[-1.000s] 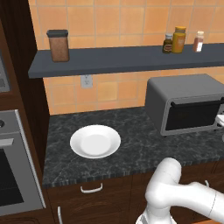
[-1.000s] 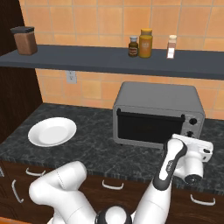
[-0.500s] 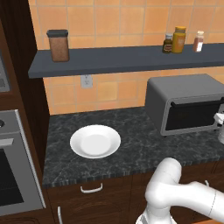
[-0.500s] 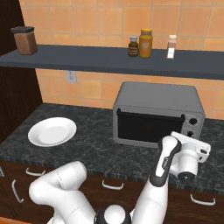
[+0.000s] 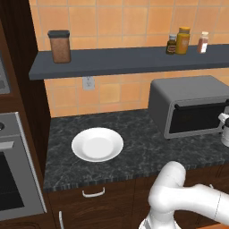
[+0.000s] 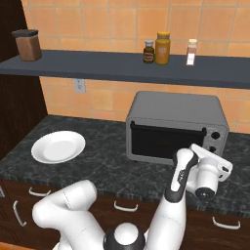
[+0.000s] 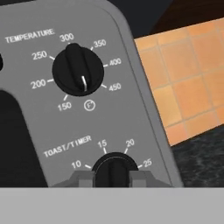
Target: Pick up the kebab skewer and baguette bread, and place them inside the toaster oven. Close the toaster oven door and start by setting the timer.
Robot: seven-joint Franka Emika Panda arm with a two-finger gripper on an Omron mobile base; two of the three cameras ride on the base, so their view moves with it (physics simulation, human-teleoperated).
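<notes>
Gripper (image 7: 112, 178): pinching the timer knob (image 7: 114, 168) of the toaster oven (image 6: 176, 128), a finger sitting on each side of it.
Toaster oven: sitting on the dark counter (image 6: 102, 161) under the shelf (image 6: 122, 66).
Toaster oven door (image 6: 165, 142): standing shut.
Temperature knob (image 7: 78, 70): sitting above the timer knob, its white mark pointing downward.
White plate (image 5: 97, 144): lying well left of the oven.

A boxy grey toaster oven (image 6: 177, 128) stands on the dark speckled stone bench (image 6: 112, 163), its dark glass door (image 6: 164, 141) shut. The arm's white hand (image 6: 207, 175) hangs before its knobs. A round white plate (image 6: 58, 146) lies well apart.
</notes>
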